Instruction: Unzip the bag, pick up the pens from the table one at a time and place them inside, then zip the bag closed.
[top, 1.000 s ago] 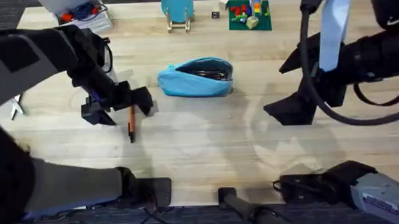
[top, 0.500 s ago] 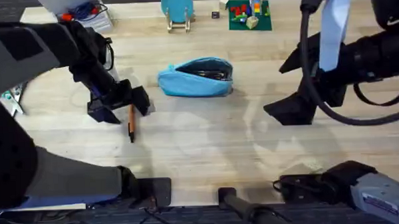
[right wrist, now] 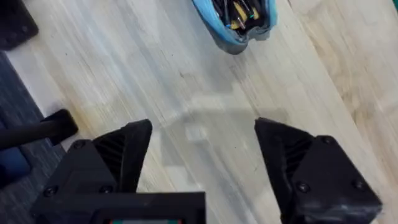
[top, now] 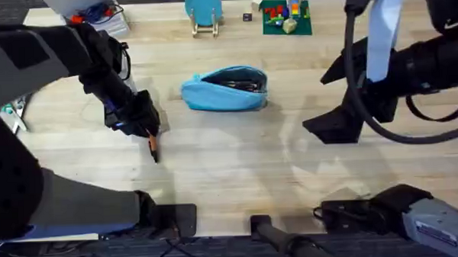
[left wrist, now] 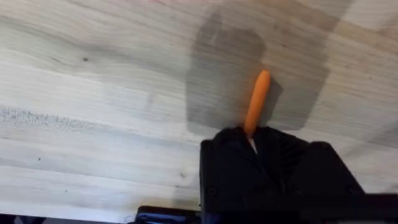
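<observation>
Left gripper (top: 146,125) clamped on orange pen (top: 152,146) on desk's left side; right gripper (right wrist: 202,163) open; lift straight, aim for unzipped bag (top: 224,88).

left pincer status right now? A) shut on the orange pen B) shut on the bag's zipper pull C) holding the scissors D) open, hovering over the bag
A. In the left wrist view the left pincer has its fingers closed around the orange pen, whose free end sticks out over the table; overhead, it sits well to the side of the bag.
</observation>
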Tool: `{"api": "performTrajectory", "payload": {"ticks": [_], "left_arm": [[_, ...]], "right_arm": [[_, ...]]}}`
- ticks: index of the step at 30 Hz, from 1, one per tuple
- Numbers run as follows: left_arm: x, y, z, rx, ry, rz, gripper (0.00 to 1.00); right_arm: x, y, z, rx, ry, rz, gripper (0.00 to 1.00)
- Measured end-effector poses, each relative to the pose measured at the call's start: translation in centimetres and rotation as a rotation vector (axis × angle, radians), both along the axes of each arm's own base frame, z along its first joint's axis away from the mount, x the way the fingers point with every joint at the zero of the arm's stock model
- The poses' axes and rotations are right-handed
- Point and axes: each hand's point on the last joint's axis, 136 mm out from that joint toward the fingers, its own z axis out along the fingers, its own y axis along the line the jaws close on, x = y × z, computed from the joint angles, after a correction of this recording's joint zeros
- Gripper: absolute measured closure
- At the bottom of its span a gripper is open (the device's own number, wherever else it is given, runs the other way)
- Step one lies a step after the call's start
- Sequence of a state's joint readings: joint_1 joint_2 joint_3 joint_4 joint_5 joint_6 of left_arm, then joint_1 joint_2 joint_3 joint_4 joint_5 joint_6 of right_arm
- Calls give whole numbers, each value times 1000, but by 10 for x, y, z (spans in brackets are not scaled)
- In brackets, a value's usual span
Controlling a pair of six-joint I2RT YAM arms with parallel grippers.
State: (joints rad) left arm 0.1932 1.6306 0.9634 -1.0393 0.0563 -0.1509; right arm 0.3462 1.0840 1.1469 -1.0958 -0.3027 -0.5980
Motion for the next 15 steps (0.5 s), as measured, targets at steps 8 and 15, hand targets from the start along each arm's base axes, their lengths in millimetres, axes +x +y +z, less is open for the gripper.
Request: {"api": "performTrajectory", "payload": {"ticks": [8,15], "left_arm": [[0,0,0,0,0,3,957],[0,0,3,1,-3,3,959]], "right_arm": [[0,0,0,0,0,0,4],[0,0,0,0,0,0,4]]}}
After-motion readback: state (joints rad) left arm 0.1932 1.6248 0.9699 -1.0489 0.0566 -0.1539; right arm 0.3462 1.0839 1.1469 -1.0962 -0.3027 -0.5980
